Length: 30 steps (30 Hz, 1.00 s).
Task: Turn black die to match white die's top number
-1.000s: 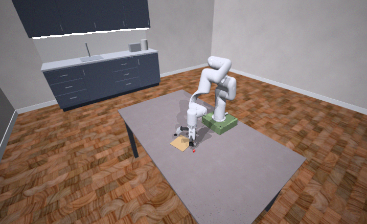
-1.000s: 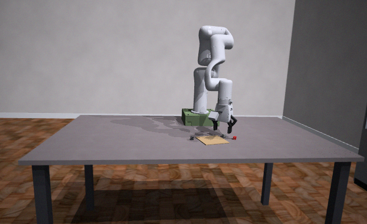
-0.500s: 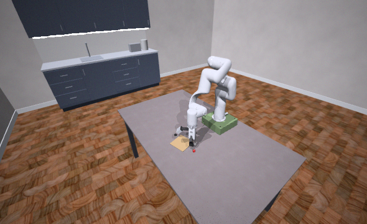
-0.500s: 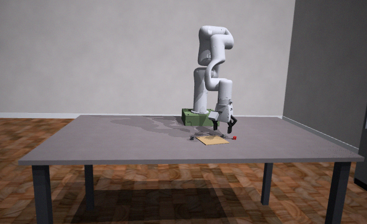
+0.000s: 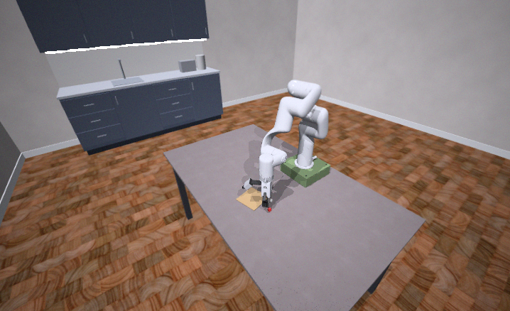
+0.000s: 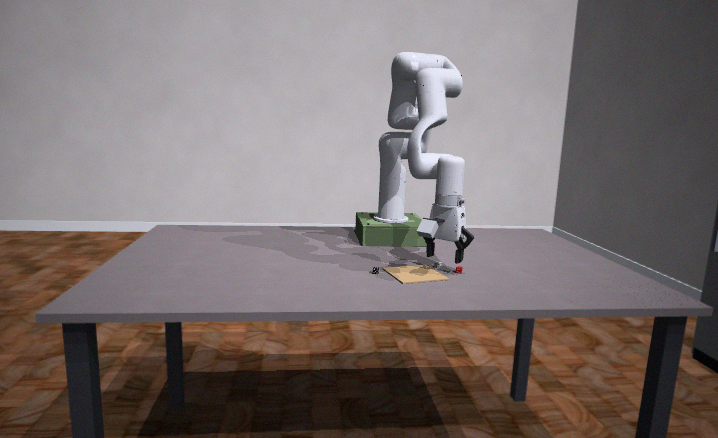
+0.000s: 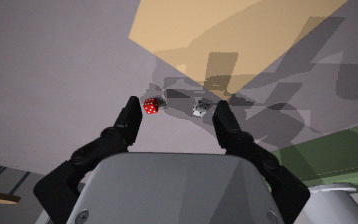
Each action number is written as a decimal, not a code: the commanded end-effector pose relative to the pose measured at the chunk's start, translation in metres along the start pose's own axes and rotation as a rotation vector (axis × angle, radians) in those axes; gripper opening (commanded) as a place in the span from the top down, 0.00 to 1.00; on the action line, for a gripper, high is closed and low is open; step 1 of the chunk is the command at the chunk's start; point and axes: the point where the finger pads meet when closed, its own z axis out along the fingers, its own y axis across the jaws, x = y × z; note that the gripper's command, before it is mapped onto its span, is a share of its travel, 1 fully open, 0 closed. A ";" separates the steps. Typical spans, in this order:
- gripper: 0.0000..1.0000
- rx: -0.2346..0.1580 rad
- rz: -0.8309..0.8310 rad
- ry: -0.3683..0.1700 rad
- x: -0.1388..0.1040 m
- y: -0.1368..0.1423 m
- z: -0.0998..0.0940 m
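Note:
My gripper [image 5: 265,202] [image 6: 444,254] [image 7: 178,107] is open and empty, hanging low over the table just off a corner of the tan mat [image 5: 249,199] [image 6: 415,274] [image 7: 230,35]. The white die [image 7: 201,107] [image 6: 438,264] lies on the table in shadow below the fingers, beside the mat's corner. A red die [image 5: 268,209] [image 6: 459,269] [image 7: 150,105] lies near it, by one fingertip. The black die [image 6: 374,270] lies on the table off the opposite side of the mat, away from the gripper. It is outside the wrist view. The pips are too small to read.
The arm's green base [image 5: 305,172] [image 6: 386,231] [image 7: 330,155] stands on the grey table [image 5: 326,231] [image 6: 242,272] behind the mat. The arm casts shadows over the mat and the dice. Kitchen cabinets stand far off by the wall.

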 end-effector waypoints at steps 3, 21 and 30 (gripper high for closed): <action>0.00 0.003 0.000 0.001 0.002 -0.030 -0.001; 0.00 0.003 0.000 0.001 0.002 -0.040 -0.001; 0.00 0.003 0.000 0.001 0.002 -0.040 -0.001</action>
